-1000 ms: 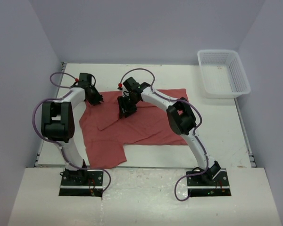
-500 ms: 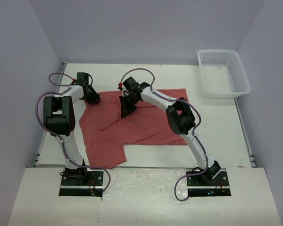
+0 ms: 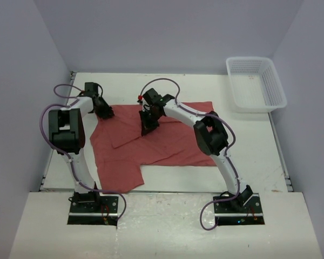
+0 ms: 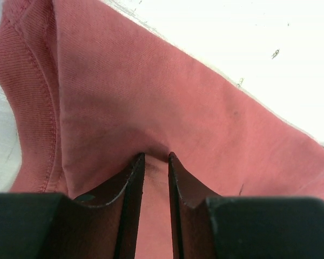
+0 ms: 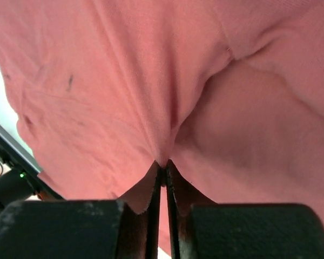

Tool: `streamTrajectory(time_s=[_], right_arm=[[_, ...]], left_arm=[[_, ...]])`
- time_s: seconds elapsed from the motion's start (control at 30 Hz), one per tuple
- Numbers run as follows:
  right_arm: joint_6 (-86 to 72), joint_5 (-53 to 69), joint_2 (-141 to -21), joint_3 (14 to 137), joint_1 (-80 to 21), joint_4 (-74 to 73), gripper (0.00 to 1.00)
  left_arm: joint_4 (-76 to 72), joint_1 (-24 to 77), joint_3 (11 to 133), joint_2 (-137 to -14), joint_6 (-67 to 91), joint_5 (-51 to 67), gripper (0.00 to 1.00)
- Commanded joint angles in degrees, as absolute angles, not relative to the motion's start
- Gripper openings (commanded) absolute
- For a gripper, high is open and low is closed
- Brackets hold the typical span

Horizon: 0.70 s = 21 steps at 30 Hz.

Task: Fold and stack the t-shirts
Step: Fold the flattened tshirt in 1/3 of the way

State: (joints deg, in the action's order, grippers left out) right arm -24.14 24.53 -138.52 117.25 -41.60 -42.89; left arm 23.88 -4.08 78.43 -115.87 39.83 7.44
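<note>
The t-shirt (image 3: 167, 143) is plain brick red with no print; its ribbed collar band (image 4: 29, 97) is the same red. The basket (image 3: 256, 108) at the table's far right corner is white mesh. The table (image 3: 254, 154) is white. The left arm (image 3: 80, 164) and right arm (image 3: 229, 170) have white links and black joints. Their cables (image 3: 46, 116) are purple.

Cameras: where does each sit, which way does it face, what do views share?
Top external: above and behind the bases, looking down on both arms, the t-shirt and mesh basket.
Left wrist: down the left gripper, slightly open over t-shirt near its ribbed edge.
Right wrist: down the right gripper, shut on a fold.
All share the t-shirt.
</note>
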Motion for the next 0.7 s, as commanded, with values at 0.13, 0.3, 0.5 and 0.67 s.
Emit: streamTrajectory(time_s=[0.13, 0.3, 0.5, 0.67], right_arm=[[-21.97, 23.21, -129.82, 112.26, -42.10, -43.51, 0.54], [-22.94, 17.33, -116.58, 99.51, -42.10, -38.41, 0.83], [-22.93, 10.20, -106.98, 88.96, -39.99, -39.73, 0.21], [-23.38, 9.15, -101.87, 79.99, -36.92, -39.64, 0.00]], left_arm=[[24.26, -5.62, 79.19, -117.95, 38.06, 4.57, 0.26], [23.39, -5.62, 78.05, -114.71, 37.27, 4.13, 0.27], [23.02, -5.54, 77.69, -108.46, 35.25, 3.52, 0.30], [24.17, -5.45, 79.63, -107.14, 34.89, 6.67, 0.31]])
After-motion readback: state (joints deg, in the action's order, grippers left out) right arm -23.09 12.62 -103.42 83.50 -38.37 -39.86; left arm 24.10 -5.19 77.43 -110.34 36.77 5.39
